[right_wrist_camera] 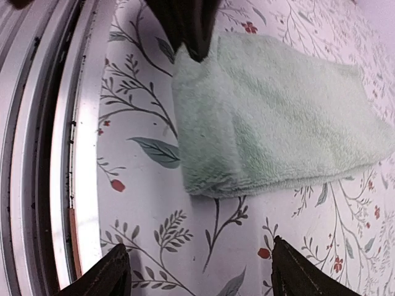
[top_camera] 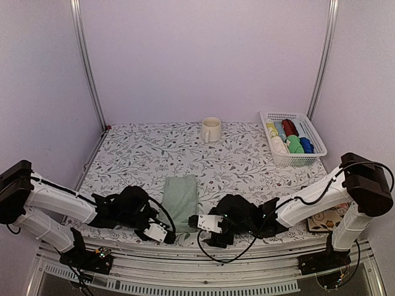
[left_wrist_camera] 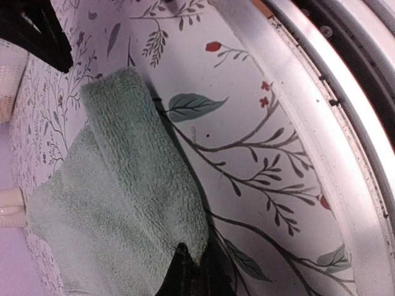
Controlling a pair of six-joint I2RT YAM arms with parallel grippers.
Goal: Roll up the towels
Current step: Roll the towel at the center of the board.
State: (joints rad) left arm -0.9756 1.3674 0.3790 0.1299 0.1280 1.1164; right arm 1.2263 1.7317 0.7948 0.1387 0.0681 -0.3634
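Sage green towel (top_camera: 181,196) lies folded but not yet rolled at the table's (top_camera: 142,148) 6 o'clock edge, with the left gripper (left_wrist_camera: 185,274) clenched on its 7 o'clock corner and the right gripper (right_wrist_camera: 203,271) released, clear at 5 o'clock.

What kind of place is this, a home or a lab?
Likely a lab test cell: bare walls on a metal frame, two robot arms bolted at a table's edge, a towel laid out.

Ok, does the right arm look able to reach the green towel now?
Probably yes: the open right gripper faces the green towel across bare tablecloth; the left gripper pinches one corner, off to the side.
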